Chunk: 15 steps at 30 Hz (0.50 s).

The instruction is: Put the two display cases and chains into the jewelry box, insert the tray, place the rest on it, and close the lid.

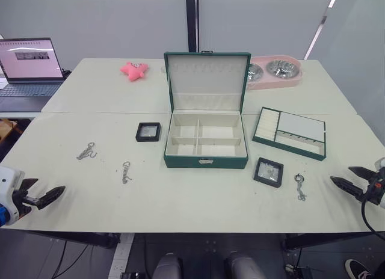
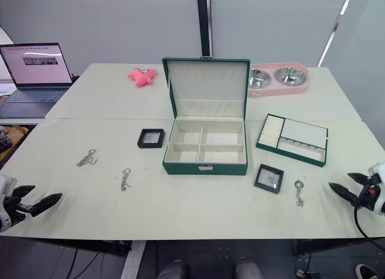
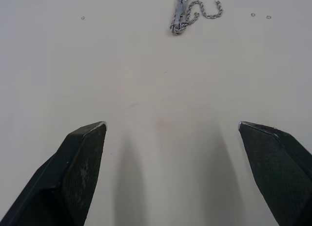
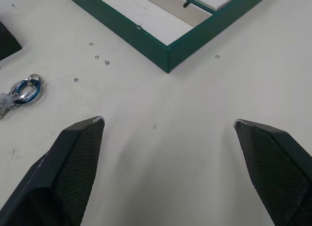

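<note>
Lower left: left gripper (image 1: 43,195) spread, empty. Left of centre: two chains (image 1: 86,151), limp, light; pinch mid-length. Centre: jewelry box (image 1: 206,161), lid (image 1: 207,71) raised. Display cases (image 1: 148,131) flank it, rigid; grip frame edges. Lower right: right gripper (image 1: 350,177) spread, empty.

Left gripper (image 1: 43,193) low at near left edge of worktop (image 1: 180,201), jaws spread wide, black fingers pointing inward and forward, holding nothing. Right gripper (image 1: 348,179) low at near right edge, jaws likewise wide apart, fingers pointing inward toward centre, holding nothing. Both hover just above surface, well apart from each other.
</note>
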Motion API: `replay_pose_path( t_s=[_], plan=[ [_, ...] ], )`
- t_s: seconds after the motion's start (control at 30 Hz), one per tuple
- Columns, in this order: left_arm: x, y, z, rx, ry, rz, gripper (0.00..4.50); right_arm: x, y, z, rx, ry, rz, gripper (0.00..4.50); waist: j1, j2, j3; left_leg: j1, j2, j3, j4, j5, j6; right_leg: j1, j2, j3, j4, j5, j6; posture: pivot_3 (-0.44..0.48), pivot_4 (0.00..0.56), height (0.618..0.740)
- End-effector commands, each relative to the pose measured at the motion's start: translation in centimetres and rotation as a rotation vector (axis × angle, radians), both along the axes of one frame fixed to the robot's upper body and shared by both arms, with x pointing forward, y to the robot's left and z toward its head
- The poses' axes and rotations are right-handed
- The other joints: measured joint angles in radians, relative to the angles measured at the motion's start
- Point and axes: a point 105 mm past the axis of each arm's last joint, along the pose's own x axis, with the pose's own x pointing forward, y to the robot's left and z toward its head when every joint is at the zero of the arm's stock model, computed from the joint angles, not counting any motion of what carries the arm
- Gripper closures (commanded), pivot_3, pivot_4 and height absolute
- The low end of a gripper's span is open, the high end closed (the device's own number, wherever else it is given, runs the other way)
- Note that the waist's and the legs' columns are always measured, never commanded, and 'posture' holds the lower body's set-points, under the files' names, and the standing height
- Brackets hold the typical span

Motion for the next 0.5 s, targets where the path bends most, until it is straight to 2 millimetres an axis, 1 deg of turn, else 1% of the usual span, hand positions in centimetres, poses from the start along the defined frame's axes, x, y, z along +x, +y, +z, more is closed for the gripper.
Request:
replay_pose_path(
  t_s=[0.03, 0.5],
  plan=[
    [0.02, 0.63, 1.62, 0.045, -0.044, 0.01, 0.01, 0.29, -0.53, 2.03, -0.042, -0.059, 0.007, 0.0, 0.0, 0.0, 0.0, 0.0, 0.0, 0.0, 0.0, 0.0, 0.0, 0.0, 0.0, 0.0, 0.0, 0.0, 0.0, 0.0, 0.15, 0.74],
    [0.57, 0.59, 2.0, 0.056, -0.068, 0.013, 0.01, 0.51, -0.11, 2.34, -0.036, -0.073, 0.021, 0.0, 0.0, 0.0, 0.0, 0.0, 0.0, 0.0, 0.0, 0.0, 0.0, 0.0, 0.0, 0.0, 0.0, 0.0, 0.0, 0.0, 0.15, 0.74]
  ],
)
